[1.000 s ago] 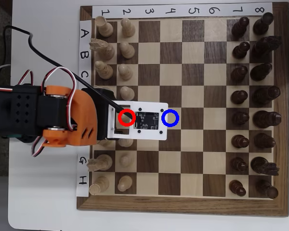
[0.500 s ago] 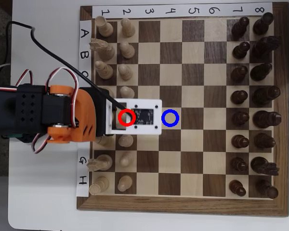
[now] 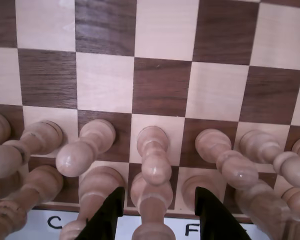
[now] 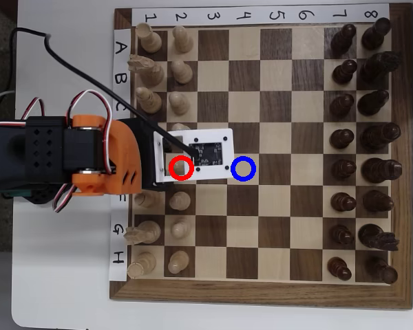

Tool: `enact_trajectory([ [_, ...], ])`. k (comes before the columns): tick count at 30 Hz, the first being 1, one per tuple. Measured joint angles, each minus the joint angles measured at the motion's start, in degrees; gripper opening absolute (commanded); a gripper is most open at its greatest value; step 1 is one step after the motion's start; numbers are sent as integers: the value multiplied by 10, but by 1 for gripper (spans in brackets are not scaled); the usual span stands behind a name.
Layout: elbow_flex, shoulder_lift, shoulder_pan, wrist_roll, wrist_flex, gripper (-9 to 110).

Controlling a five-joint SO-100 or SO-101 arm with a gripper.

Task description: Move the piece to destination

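In the wrist view, the pale pawn (image 3: 154, 155) stands in the middle of the pawn row, just ahead of my open gripper (image 3: 160, 212). The black fingertips (image 3: 110, 210) stand left and right of a taller pale back-row piece (image 3: 151, 200), apart from the pawn. In the overhead view the arm (image 4: 89, 161) reaches in from the left. Its white camera board (image 4: 196, 155) hides that pawn, and a red ring (image 4: 182, 168) is drawn there. The blue ring marks the destination square (image 4: 243, 168), two squares to the right; that square is bare. No ring shows in the wrist view.
Other pale pawns (image 3: 85, 150) (image 3: 225, 155) stand close on both sides of the piece, with taller pale pieces (image 4: 143, 199) behind. Dark pieces (image 4: 344, 168) fill the two right-hand columns. The board's middle squares (image 4: 275, 137) hold nothing. A black cable (image 4: 69, 62) runs over the table.
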Motion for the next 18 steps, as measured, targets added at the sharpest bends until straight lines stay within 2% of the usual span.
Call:
enact_trajectory([
  [18, 32, -16, -1, -4, -57, 17],
])
